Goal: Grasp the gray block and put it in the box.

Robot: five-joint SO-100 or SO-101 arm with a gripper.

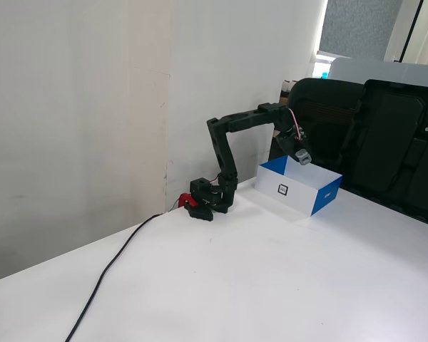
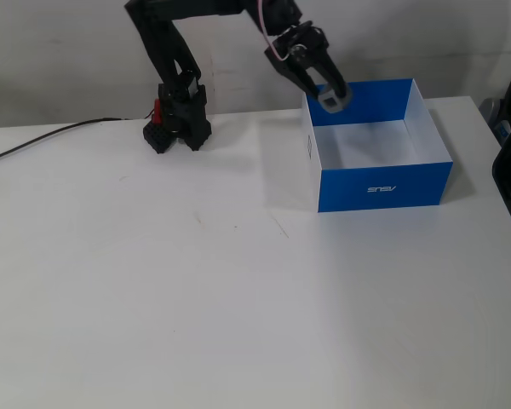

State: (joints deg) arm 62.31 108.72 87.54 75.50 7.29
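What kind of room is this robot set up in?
Probably an office or lab: a plain white table against a bare wall, black office chairs behind it, and a window at the back.

The arm (image 1: 225, 146) is built of matte black links; a red part (image 2: 157, 110) is fitted at the base (image 1: 208, 201).

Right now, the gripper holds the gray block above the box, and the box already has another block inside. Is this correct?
Not quite. The gripper does hold the gray block above the box, but a fixed view shows the box's white inside empty.
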